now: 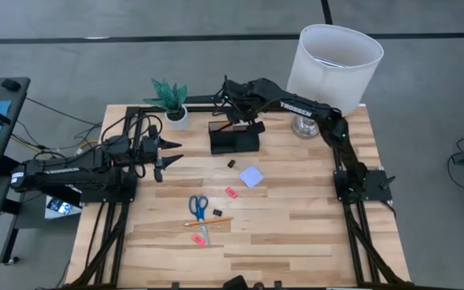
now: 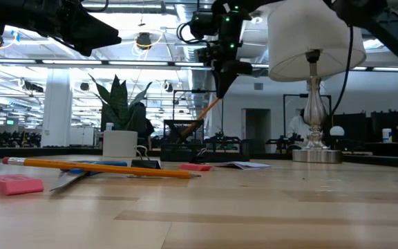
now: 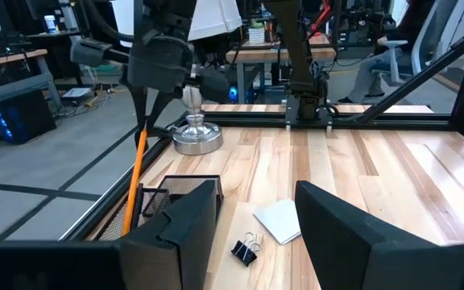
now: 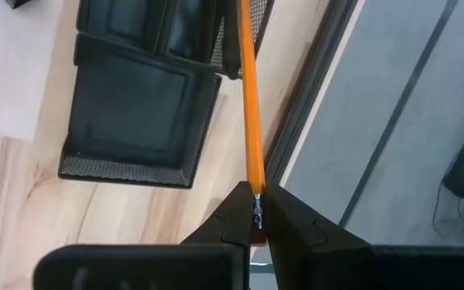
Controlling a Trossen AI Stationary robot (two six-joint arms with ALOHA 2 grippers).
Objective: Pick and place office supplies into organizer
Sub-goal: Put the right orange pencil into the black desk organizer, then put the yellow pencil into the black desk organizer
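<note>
My right gripper (image 4: pixel 258 211) is shut on an orange pencil (image 4: pixel 250 97) above the far side of the black organizer (image 1: pixel 234 138). The pencil slants down from the gripper (image 2: pixel 223 86) toward the organizer's mesh cup section (image 3: pixel 158 201); whether its lower end is inside the cup I cannot tell. My left gripper (image 3: pixel 256 193) stands open and level left of the organizer, holding nothing. On the table lie blue-handled scissors (image 1: pixel 198 206), a second orange pencil (image 1: pixel 209 220), a lavender note pad (image 1: pixel 251 176), a black clip (image 1: pixel 232 163) and pink erasers (image 1: pixel 231 192). My right gripper pinches the pencil's upper end, at the metal ferrule (image 4: pixel 257 198), between its two fingertips. The fingers come from above, slanting steeply down. The pencil hangs tilted below them (image 3: pixel 138 161), running on from the fingers rather than across them, its lower end down by the organizer's cup section.
A white-shaded lamp (image 1: pixel 334 55) on a metal base (image 1: pixel 303 126) stands at the far right, close behind my right arm. A potted plant (image 1: pixel 170 101) sits at the far left of the organizer. The table's near half holds only the scissors, pencil, a black clip and an eraser (image 1: pixel 198 239).
</note>
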